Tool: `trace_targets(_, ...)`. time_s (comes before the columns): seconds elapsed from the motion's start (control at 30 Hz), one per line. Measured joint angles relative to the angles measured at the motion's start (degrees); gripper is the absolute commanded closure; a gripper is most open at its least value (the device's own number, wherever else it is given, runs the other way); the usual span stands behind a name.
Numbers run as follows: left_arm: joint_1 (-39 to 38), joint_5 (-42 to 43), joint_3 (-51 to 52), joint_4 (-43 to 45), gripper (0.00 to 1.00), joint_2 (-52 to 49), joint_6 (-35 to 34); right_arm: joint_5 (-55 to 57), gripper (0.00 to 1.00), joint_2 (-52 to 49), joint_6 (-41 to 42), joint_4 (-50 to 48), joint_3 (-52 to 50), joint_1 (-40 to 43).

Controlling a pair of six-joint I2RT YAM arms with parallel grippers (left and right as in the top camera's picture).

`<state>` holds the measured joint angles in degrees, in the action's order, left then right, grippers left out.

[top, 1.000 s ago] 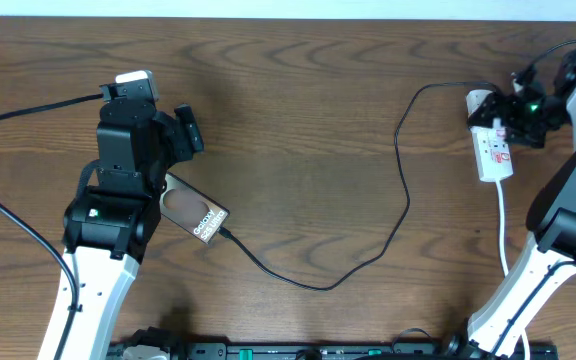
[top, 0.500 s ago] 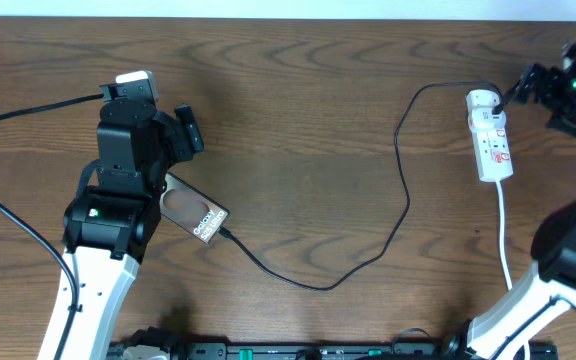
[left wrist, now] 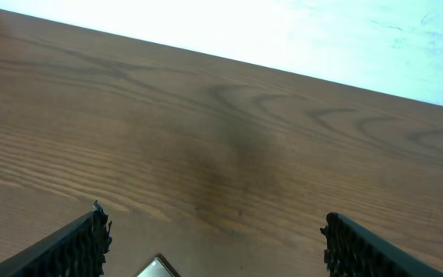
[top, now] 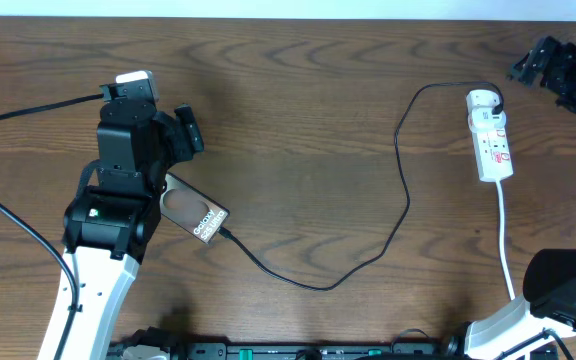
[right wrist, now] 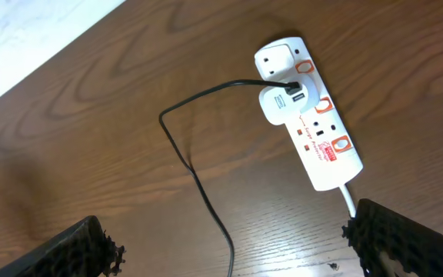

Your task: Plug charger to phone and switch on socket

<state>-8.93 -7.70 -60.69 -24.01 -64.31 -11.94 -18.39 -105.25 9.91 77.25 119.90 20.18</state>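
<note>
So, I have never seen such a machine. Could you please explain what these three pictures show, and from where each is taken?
These are two robot arms at a wooden table. The wide picture comes from a camera above it; the other two come from a camera on each wrist, so the dark shapes in the bottom corners are that arm's own fingers. On the table lie a phone, partly under the left arm, and a white power strip near the right arm. A thin black charger cable runs from the phone to a white adapter sitting in the strip. The left gripper and the right gripper are both open and hold nothing.
</note>
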Motion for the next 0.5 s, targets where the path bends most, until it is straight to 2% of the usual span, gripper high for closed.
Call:
trace_targets(0.33, -0.26, 0.0, 0.0, -1.79, 0.14, 0.79, 0.0, 0.0, 0.01, 0.0, 0.15, 0.02, 0.0, -0.02)
trace_targets(0.5, -0.9, -0.02, 0.39, -7.02, 0.14, 8.22, 0.0, 0.0, 0.01, 0.0, 0.17, 0.0, 0.0, -0.02)
